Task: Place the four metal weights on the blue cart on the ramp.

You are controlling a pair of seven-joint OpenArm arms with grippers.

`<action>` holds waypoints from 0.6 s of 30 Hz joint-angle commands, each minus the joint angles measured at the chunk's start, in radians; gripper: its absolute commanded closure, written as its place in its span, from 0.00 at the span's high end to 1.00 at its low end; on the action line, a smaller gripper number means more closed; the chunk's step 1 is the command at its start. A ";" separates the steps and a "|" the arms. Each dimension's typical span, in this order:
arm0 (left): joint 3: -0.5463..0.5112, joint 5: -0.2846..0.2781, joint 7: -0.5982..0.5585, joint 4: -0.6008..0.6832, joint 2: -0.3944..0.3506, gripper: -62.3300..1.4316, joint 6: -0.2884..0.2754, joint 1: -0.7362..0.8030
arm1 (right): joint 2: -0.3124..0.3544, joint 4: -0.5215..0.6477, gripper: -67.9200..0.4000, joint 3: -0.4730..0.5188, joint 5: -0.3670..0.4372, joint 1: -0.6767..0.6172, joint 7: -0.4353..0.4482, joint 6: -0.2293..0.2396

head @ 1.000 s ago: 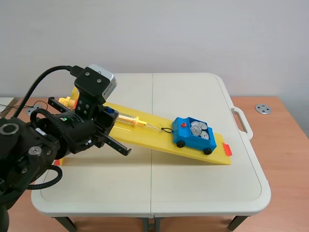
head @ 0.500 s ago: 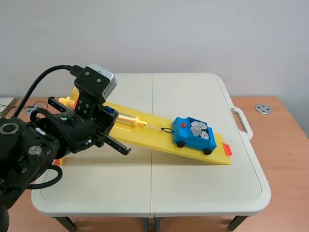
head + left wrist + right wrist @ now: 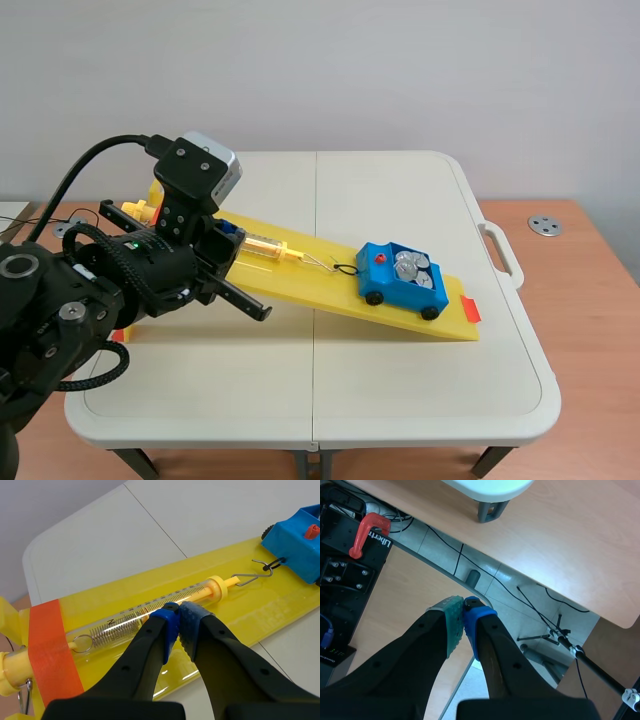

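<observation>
My left gripper (image 3: 179,612), fingers pressed together on nothing, hovers over the spring scale (image 3: 150,615); my arm hides the ramp's (image 3: 330,288) raised end at the tabletop's (image 3: 400,195) left edge. The blue cart (image 3: 400,282) sits low on the ramp, weights (image 3: 413,268) piled inside, count unclear. My right gripper (image 3: 464,611), likewise closed and empty, hangs above the floor.

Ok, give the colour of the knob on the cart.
Red knob on blue plastic cart; left wrist view.
</observation>
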 commanded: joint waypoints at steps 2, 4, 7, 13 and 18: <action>-0.012 -0.019 -0.097 0.097 0.008 0.07 0.043 -0.034 | 0.042 0.103 0.02 0.038 0.066 0.017 0.152 0.026; -0.012 -0.030 -0.061 0.110 0.006 0.07 0.042 -0.028 | 0.042 0.103 0.02 0.038 0.066 0.042 0.158 0.026; -0.012 -0.039 -0.023 0.161 -0.003 0.07 0.039 0.003 | 0.041 0.103 0.02 0.038 0.066 0.094 0.165 0.026; -0.012 -0.108 0.058 0.328 -0.040 0.07 0.027 0.121 | 0.041 0.103 0.13 0.037 0.073 0.208 0.169 0.027; -0.012 -0.133 0.103 0.468 -0.074 0.27 0.023 0.262 | 0.041 0.103 0.38 0.018 0.101 0.291 0.169 0.027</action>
